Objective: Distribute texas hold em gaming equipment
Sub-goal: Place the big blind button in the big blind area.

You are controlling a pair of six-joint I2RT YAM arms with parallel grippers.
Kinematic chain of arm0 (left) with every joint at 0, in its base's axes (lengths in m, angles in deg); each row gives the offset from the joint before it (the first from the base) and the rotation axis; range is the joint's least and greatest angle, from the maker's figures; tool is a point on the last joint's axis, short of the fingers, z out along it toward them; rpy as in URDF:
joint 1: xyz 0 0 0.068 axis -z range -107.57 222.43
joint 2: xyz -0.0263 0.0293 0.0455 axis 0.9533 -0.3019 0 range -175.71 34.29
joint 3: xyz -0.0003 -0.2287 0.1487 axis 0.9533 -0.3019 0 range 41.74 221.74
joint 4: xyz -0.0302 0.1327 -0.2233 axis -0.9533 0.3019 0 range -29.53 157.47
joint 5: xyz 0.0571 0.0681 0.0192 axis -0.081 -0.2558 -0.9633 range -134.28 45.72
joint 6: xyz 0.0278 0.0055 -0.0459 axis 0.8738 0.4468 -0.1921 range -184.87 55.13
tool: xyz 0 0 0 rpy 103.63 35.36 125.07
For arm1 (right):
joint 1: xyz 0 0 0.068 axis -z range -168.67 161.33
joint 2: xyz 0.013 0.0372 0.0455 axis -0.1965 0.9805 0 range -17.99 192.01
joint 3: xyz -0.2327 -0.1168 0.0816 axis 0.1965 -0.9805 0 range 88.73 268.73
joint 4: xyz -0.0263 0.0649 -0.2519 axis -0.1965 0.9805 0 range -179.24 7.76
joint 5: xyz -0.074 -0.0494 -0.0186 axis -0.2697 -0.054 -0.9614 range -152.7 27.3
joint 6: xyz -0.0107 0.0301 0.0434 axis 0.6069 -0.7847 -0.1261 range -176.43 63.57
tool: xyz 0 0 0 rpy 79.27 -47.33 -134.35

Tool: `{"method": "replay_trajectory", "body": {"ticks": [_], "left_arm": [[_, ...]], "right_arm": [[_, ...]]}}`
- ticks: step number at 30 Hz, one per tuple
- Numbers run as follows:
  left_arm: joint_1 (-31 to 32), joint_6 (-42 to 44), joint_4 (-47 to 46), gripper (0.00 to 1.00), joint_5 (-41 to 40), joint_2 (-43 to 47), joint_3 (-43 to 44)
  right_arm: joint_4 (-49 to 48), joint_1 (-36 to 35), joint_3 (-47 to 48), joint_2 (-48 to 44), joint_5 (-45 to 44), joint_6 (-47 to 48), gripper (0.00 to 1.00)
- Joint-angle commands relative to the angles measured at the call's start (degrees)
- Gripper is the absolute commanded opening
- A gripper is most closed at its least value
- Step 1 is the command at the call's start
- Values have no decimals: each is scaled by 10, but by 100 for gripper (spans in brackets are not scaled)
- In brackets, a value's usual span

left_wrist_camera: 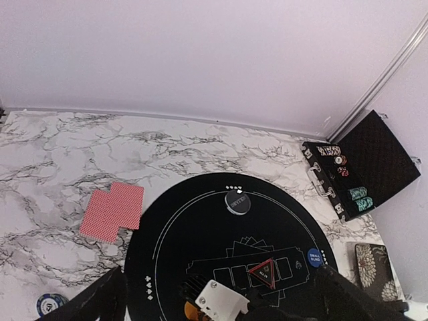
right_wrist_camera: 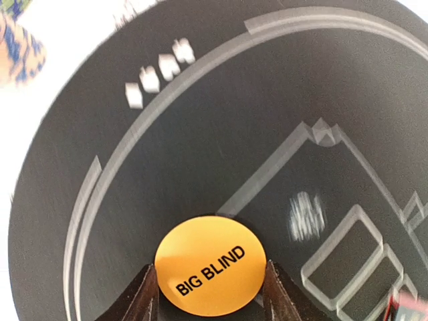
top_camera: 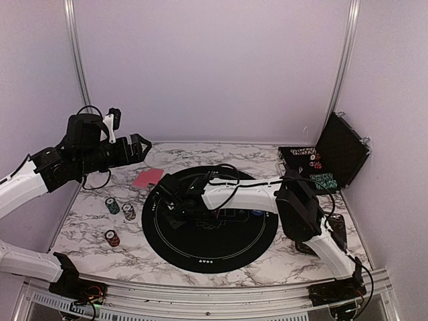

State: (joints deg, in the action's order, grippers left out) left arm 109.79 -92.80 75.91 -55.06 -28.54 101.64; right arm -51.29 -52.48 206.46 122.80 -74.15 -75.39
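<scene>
My right gripper (right_wrist_camera: 209, 297) is shut on an orange round button (right_wrist_camera: 209, 264) marked BIG BLIND, one finger against each side of it, low over the left part of the round black mat (right_wrist_camera: 200, 120). From above, that gripper (top_camera: 175, 212) is near the mat's left rim. A blue button (left_wrist_camera: 314, 257), a red-edged triangle marker (left_wrist_camera: 262, 273) and a dark round button (left_wrist_camera: 238, 201) lie on the mat. Pink-red-backed cards (top_camera: 148, 177) lie left of the mat on the marble. Three chip stacks (top_camera: 112, 204) stand further left. My left gripper (top_camera: 144, 148) hangs open, high at the left.
An open black case (top_camera: 334, 157) holding more chips stands at the back right corner. A floral-patterned item (left_wrist_camera: 374, 264) lies right of the mat (top_camera: 200, 247). White walls close in the table on three sides.
</scene>
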Motion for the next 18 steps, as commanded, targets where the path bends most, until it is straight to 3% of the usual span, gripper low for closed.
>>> {"method": "replay_trajectory", "body": {"ticks": [1, 5, 18], "left_arm": [[-9, -11, 30, 99, -30, 33, -14], [-12, -12, 43, 99, -31, 45, -14], [-17, -12, 46, 99, -32, 45, -10]], "right_arm": [[11, -3, 108, 88, -19, 50, 49], [-7, 6, 174, 133, -21, 64, 49], [-41, 46, 161, 139, -22, 56, 50]]}}
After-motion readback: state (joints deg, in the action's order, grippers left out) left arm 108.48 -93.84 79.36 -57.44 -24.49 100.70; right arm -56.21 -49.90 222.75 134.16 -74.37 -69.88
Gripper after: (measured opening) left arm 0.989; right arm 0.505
